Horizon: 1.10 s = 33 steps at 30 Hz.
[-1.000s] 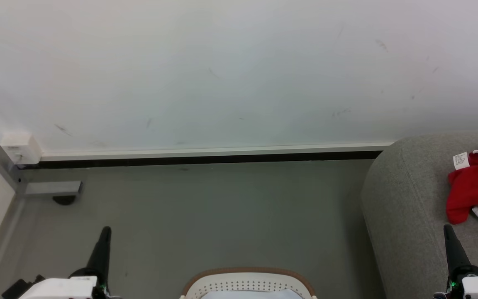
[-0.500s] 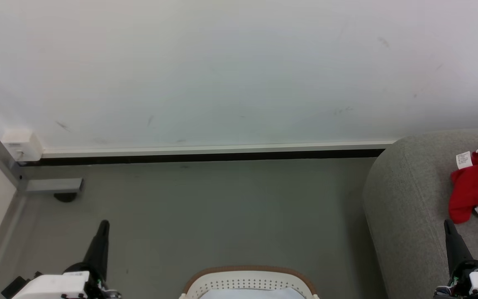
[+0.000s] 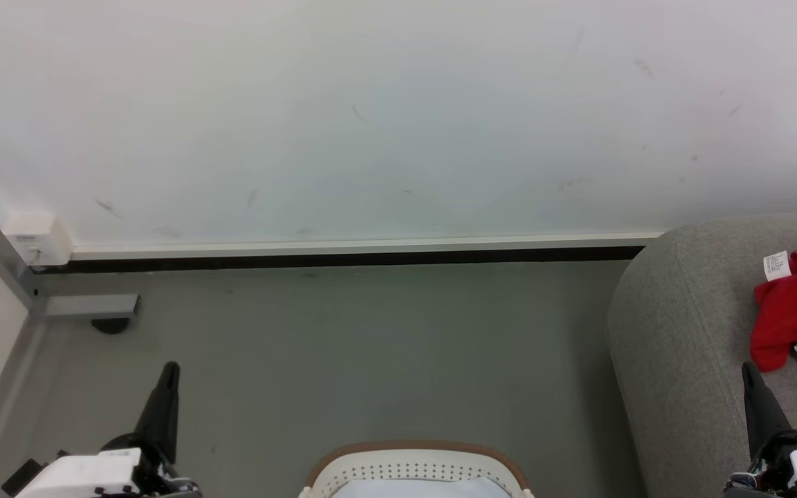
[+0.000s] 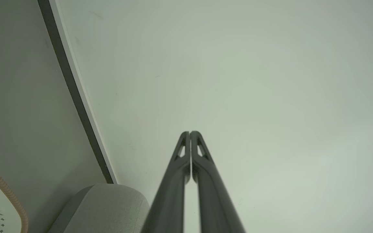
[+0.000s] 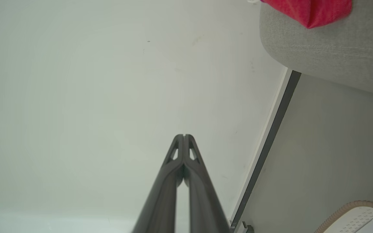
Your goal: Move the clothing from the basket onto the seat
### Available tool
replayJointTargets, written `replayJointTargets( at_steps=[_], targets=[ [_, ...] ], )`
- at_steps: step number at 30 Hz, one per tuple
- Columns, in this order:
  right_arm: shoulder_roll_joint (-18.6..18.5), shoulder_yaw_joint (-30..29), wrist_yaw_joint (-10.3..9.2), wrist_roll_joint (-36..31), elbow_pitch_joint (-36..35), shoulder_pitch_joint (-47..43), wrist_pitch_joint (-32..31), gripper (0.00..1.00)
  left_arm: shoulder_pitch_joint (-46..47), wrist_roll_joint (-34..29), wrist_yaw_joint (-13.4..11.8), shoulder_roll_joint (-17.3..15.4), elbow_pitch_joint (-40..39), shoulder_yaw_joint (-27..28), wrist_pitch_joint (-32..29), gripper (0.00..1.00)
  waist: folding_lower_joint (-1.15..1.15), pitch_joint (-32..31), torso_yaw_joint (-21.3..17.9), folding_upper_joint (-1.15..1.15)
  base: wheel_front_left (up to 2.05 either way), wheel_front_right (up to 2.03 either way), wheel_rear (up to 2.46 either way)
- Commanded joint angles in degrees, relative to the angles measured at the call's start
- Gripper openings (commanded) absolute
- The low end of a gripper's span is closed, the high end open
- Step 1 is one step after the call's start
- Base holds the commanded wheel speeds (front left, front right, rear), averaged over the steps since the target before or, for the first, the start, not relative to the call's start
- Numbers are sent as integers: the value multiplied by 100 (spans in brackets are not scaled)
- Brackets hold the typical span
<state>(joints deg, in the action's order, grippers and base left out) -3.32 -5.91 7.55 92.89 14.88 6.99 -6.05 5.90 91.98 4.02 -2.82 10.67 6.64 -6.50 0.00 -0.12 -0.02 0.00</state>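
In the left wrist view the left gripper [image 4: 190, 132] has its two dark fingers pressed together along their length, tips touching, with nothing between them. The right gripper [image 5: 184, 136] is the same in its own wrist view: fingers together and empty. In the head view both point up and away from the robot. The left one is low on the left over the grey floor [image 3: 371, 346], and the right one is low on the right, in front of the seat [image 3: 675, 346].

The basket [image 3: 416, 449] sits on the floor between the two grippers, apart from both, at the bottom edge of the view (only its far brown-rimmed end shows).

The clothing [image 3: 789, 311] lies crumpled on top of the seat, beyond the right gripper's tips and clear of them. Its visible heap runs from upper right to lower left. A red lobe points down-left toward the seat's rounded front edge, and the white label [image 3: 776, 265] sticks out at the upper left. The frame edge cuts off the garment's right side.
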Motion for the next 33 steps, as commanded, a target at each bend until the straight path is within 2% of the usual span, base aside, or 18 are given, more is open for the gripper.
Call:
replayJointTargets(
  at_steps=[1,33],
  targets=[
    [-32,-9,-12,18,-15,60,-15,0,52,70,27,-9,-14,18,-23,0,0,0,0,0,0,0,0],
    [-67,42,-12,62,-19,53,34,0,51,70,27,-10,-15,17,-23,0,0,0,0,0,0,0,0]
  ],
)
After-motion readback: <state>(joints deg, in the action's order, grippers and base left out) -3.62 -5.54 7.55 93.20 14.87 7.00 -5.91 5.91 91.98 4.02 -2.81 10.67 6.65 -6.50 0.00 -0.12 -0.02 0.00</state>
